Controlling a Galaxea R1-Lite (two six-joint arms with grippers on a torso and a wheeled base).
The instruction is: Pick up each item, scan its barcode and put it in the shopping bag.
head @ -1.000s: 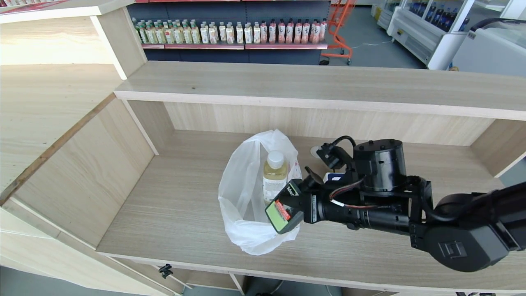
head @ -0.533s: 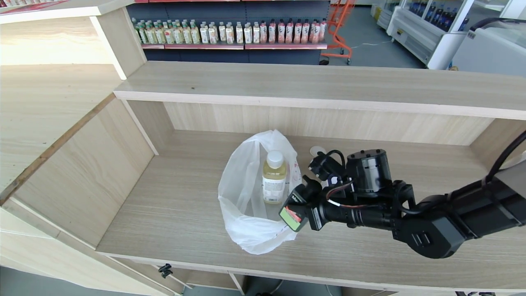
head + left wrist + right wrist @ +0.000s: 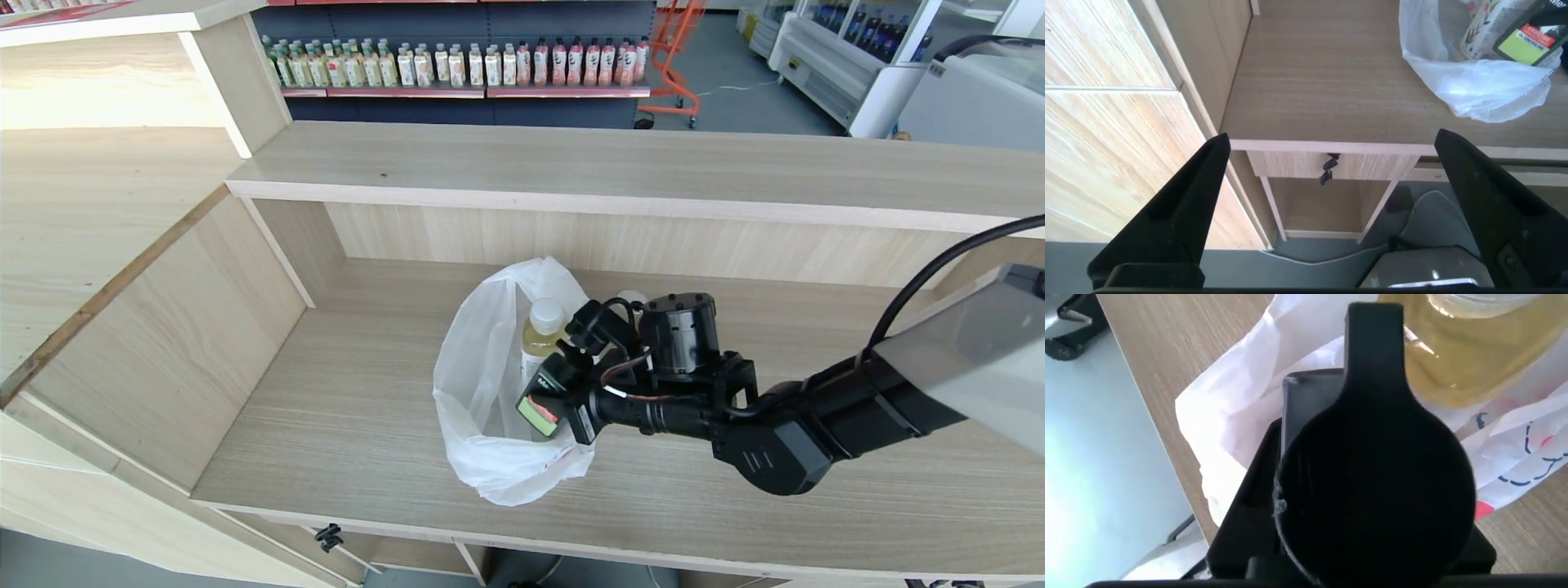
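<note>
White shopping bag (image 3: 482, 400) stands open on the wooden counter (image 3: 343, 408). Inside it, toward 12 o'clock, is an upright bottle (image 3: 545, 327) of yellowish drink. Right gripper (image 3: 549, 394) clamps a dark pump bottle with a green-and-red label at the bag's mouth, toward 3 o'clock. Left gripper (image 3: 1333, 143) — jaws spread wide, holding nothing.

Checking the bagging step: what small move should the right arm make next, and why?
Probably lower the right gripper slightly and open it: it holds the small black pump bottle with a green and red label over the mouth of the white plastic shopping bag, beside the upright bottle of yellow drink, so the pump bottle should drop inside.
</note>
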